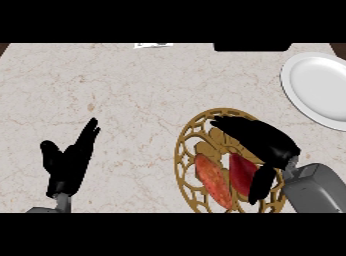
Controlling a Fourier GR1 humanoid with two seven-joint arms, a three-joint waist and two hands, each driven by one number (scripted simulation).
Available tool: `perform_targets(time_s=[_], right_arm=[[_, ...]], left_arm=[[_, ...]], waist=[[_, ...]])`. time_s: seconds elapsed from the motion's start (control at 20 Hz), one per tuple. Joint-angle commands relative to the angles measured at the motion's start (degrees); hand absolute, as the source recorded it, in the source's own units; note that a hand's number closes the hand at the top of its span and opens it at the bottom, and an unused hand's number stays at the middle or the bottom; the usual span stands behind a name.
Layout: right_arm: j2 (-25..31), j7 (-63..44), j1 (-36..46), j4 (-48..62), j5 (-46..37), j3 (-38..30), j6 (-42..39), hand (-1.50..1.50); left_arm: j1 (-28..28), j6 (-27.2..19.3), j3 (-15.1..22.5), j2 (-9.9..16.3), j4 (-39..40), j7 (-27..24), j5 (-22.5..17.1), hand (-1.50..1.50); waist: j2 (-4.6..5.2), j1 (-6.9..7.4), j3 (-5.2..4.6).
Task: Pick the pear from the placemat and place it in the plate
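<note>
A reddish pear (213, 182) lies on a round gold openwork placemat (182, 152) at the lower middle right. My right hand (266, 140) hovers over the mat. Its fingers stretch up and left across the pear's far end, and its thumb points down along the pear's right side. The fingers are relaxed, not closed on the fruit, and a dark shadow band crosses the pear. The white plate (327, 90) sits at the upper right with nothing on it. My left hand (67, 165) rests open at the lower left, fingers up.
The marble counter (117, 85) spreads wide between the mat and the left hand. A black object (251, 47) and a small white item (154, 45) sit at the far edge. Dark wood shows at both far corners.
</note>
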State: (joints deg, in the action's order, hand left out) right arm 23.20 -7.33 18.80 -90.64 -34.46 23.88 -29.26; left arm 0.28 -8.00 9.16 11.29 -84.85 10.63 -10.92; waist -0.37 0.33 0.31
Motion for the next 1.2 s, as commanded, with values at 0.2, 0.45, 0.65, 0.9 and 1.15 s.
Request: perform_targets(time_s=[0.2,0.45,0.65,0.9,1.15], right_arm=[[-1.4,8.1,2.0,6.9,-10.0,5.0,3.9,1.5],[-4.2,7.3,1.9,4.1,-12.4,2.8,4.2,1.5],[-4.4,-1.3,-8.0,0.6,-15.4,1.3,10.5,1.5],[-9.1,-14.0,-16.7,-10.4,-20.9,1.5,17.8,1.5],[-13.0,-9.5,-20.9,-20.1,-23.9,1.7,33.7,1.5]], left_arm=[[-1.9,-0.7,1.1,-3.3,4.9,1.8,1.9,0.0],[-3.5,0.5,-1.0,-2.9,5.0,2.9,1.9,0.0],[3.7,2.1,-0.9,-2.0,0.2,1.0,0.3,0.0],[1.8,0.0,-0.1,-3.2,-0.2,3.9,1.7,0.0],[3.4,1.2,-1.5,-1.6,-0.7,2.5,1.2,0.0]], waist=[[0.47,-0.09,-0.3],[0.42,-0.24,-0.32],[0.2,-0.6,-0.31],[0.01,-1.56,-0.31],[-0.14,-1.73,-0.24]])
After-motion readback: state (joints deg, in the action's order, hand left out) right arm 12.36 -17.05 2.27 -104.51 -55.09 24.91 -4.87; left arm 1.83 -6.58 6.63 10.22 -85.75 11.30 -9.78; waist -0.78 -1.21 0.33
